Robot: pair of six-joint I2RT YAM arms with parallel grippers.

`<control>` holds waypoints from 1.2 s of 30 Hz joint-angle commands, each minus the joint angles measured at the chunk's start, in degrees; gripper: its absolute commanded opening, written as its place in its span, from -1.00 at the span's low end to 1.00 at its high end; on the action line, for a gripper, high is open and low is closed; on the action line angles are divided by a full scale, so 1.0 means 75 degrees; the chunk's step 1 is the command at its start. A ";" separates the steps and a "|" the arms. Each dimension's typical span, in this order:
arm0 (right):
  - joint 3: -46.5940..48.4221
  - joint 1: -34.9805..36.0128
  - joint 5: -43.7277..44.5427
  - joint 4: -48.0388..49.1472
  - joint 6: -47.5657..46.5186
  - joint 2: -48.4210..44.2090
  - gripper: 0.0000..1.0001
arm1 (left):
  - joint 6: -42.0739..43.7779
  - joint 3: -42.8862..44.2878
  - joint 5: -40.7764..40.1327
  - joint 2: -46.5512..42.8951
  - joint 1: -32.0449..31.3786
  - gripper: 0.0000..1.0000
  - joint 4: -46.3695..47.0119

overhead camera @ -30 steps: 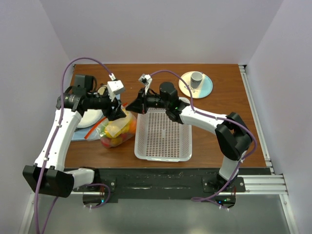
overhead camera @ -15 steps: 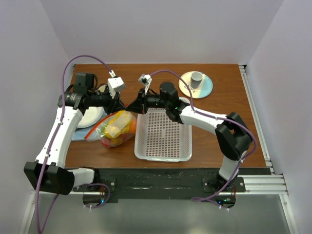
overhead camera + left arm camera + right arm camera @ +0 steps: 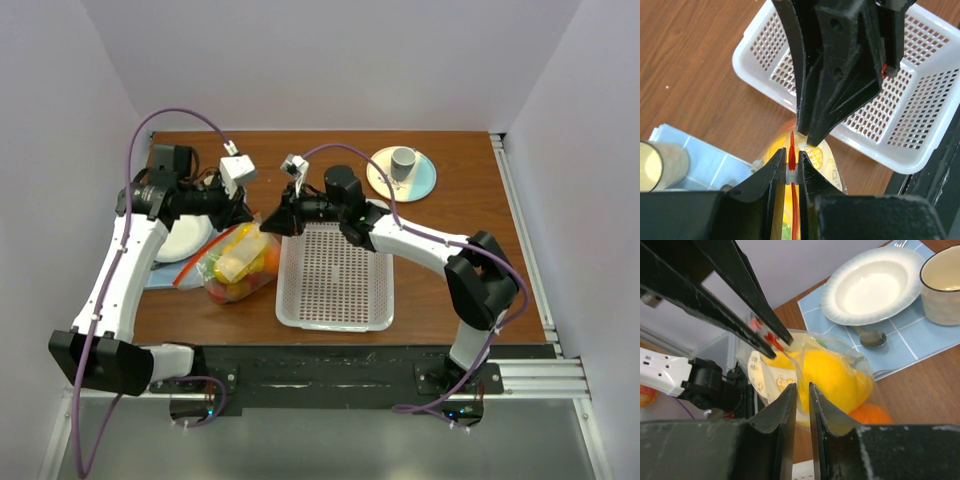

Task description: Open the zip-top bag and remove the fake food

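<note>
Your left gripper is pressed together on the orange-red zip strip of the bag. The bag sits between the blue mat and the white basket, its mouth lifted and its lower part apparently resting on the tabletop. Directly opposite, your right gripper is closed to a thin slit with the bag's clear film caught in it, as far as the wrist view shows. The two grippers meet nearly tip to tip at the mouth. The task is judged to be at its first step: both lips appear gripped, but the strip reads as one unbroken line, so the seal is probably not yet parted. The toy food, yellow and orange pieces among it, lies wholly inside, and every piece remains to be taken out. For room to move, note the bowl on the mat just left of the bag, with a spoon and a cream cup beside it. The basket rim lies just to the bag's right, under your right gripper. The plate with the grey cup stands well apart at the far right. Walls close in at the tabletop's left, far and right edges, but pulling the lips apart sideways has ample free room.
</note>
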 commanded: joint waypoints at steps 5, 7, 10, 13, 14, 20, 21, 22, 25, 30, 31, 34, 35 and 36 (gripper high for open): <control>0.0785 -0.0199 0.0095 -0.1518 -0.1783 -0.1010 -0.01 | 0.0651 0.1293 -0.0306 0.0205 -0.0019 -1.00 -0.0977; 0.1007 -0.0199 -0.0011 -0.1682 -0.1983 -0.0999 0.06 | 0.0663 0.1246 -0.0165 0.0205 -0.0019 -1.00 -0.1059; 0.1323 -0.0199 -0.0338 -0.1870 -0.2136 -0.0882 0.13 | 0.0745 0.1176 0.0081 0.0217 -0.0019 -1.00 -0.1246; 0.1639 -0.0199 -0.1064 -0.1987 -0.2194 -0.0590 0.18 | 0.0920 0.1246 0.0222 0.0240 -0.0019 -1.00 -0.1562; 0.1734 -0.0211 -0.1263 -0.2068 -0.2218 -0.0507 0.18 | 0.0979 0.1304 0.0257 0.0299 -0.0019 -1.00 -0.1667; 0.1981 -0.0211 -0.1909 -0.2667 -0.2674 -0.0248 0.26 | 0.1565 0.2124 0.0585 0.0615 -0.0019 -1.00 -0.2827; 0.1934 -0.0211 -0.2002 -0.2632 -0.2791 -0.0295 0.41 | 0.1507 0.2206 0.0585 0.0627 -0.0019 -1.00 -0.2863; 0.1795 -0.0211 -0.2027 -0.2609 -0.2850 -0.0330 0.43 | 0.1507 0.2277 0.0585 0.0604 -0.0030 -1.00 -0.2875; 0.1723 -0.0211 -0.2027 -0.2690 -0.2991 -0.0436 0.57 | 0.1495 0.2348 0.0597 0.0545 -0.0100 -1.00 -0.2875; 0.1793 -0.0211 -0.1875 -0.2690 -0.2991 -0.0389 0.56 | 0.1285 0.2324 0.0761 0.0557 -0.0428 -1.00 -0.2875; 0.1817 -0.0211 -0.1840 -0.2679 -0.2991 -0.0366 0.56 | 0.1261 0.2348 0.0784 0.0557 -0.0522 -1.00 -0.2875; 0.1689 -0.0211 -0.1594 -0.2515 -0.3003 -0.0354 0.54 | 0.1121 0.2429 0.0843 0.0545 -0.0697 -1.00 -0.2876; 0.1630 -0.0211 -0.1558 -0.2283 -0.2968 -0.0377 0.54 | 0.1085 0.2453 0.0855 0.0534 -0.0745 -1.00 -0.2875; 0.1536 -0.0211 -0.1604 -0.2187 -0.2921 -0.0377 0.53 | 0.1027 0.2476 0.0832 0.0534 -0.0780 -1.00 -0.2875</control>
